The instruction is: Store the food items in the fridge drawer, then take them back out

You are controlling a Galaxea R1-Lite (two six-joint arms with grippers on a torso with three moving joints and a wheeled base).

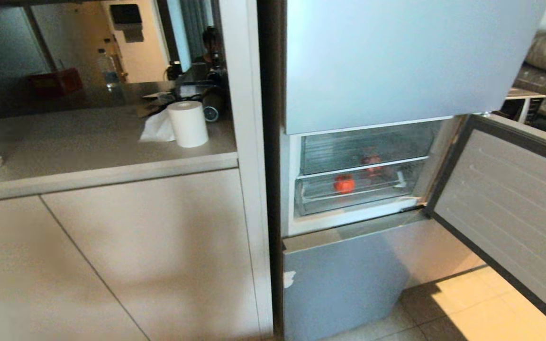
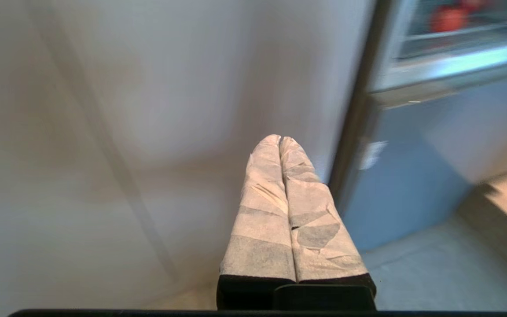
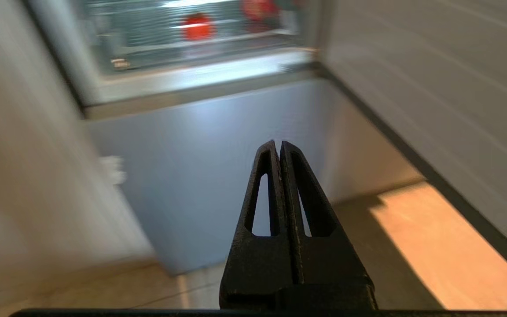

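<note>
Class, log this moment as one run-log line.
fridge: middle door open | apple: in fridge drawer | left claw: shut, empty | right claw: shut, empty

Head looks down; the right wrist faces the open fridge (image 1: 396, 71), the left mostly the cabinet beside it.

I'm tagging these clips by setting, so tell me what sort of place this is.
Most likely a home kitchen. A tall silver-blue fridge stands with its middle door swung open beside beige cabinets, and a paper towel roll sits on the countertop. Red food shows in a clear drawer.
</note>
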